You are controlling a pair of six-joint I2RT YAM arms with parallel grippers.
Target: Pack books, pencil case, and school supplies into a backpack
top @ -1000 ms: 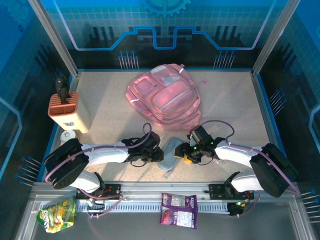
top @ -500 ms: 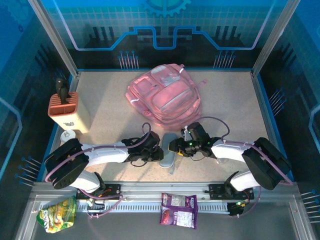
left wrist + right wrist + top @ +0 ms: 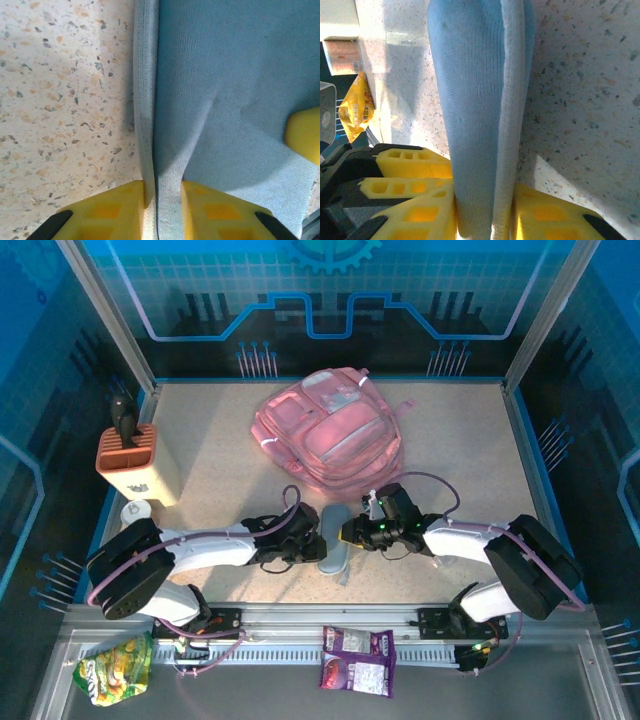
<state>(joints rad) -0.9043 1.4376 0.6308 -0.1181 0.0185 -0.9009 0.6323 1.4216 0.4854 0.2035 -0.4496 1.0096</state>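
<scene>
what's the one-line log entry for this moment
left claw: shut on pencil case; right claw: shut on pencil case; pencil case: on table, outside backpack

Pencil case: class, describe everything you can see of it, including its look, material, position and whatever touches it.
The pencil case is a grey-blue oblong pouch of woven cloth with rounded ends and a stitched seam along its edge. It lies on the speckled table near the backpack. The left gripper pinches one long side and the right gripper the other, creasing the cloth.
</scene>
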